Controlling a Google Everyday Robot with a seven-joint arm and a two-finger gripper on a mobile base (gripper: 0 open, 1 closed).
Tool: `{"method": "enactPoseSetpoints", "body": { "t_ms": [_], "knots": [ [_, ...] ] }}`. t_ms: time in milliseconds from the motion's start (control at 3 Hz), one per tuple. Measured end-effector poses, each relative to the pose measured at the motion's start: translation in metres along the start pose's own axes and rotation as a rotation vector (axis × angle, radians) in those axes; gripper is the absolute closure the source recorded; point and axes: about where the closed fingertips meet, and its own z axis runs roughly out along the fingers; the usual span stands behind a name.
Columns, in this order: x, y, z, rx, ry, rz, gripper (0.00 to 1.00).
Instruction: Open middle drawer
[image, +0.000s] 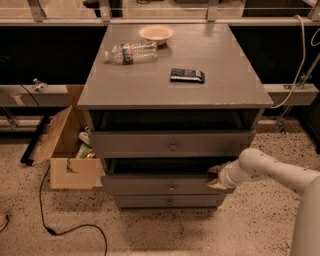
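The middle drawer (150, 184) is the second grey front in the grey cabinet (165, 85), with a small round knob (171, 189) at its centre. It stands partly pulled out, with a dark gap above its front. My gripper (216, 178) is at the right end of that drawer's front, touching its upper right corner. My white arm (270, 170) reaches in from the lower right. The wider top drawer (145, 144) above it is shut. The lowest drawer (150, 202) sits further back.
On the cabinet top lie a plastic bottle (131, 52), a pale bowl (156, 33) and a dark packet (187, 75). An open cardboard box (67, 152) stands on the floor left of the cabinet. A black cable (60, 231) trails over the speckled floor.
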Motion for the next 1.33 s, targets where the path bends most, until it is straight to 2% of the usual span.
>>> {"method": "enactPoseSetpoints", "body": {
  "t_ms": [333, 667, 1000, 1333],
  "knots": [
    [0.000, 0.013, -0.015, -0.001, -0.018, 0.002, 0.86],
    [-0.001, 0.026, -0.021, -0.022, -0.087, 0.016, 1.00],
    [-0.001, 0.028, -0.022, -0.024, -0.090, 0.015, 0.82],
    [-0.001, 0.028, -0.022, -0.025, -0.090, 0.015, 0.58]
  ]
}}
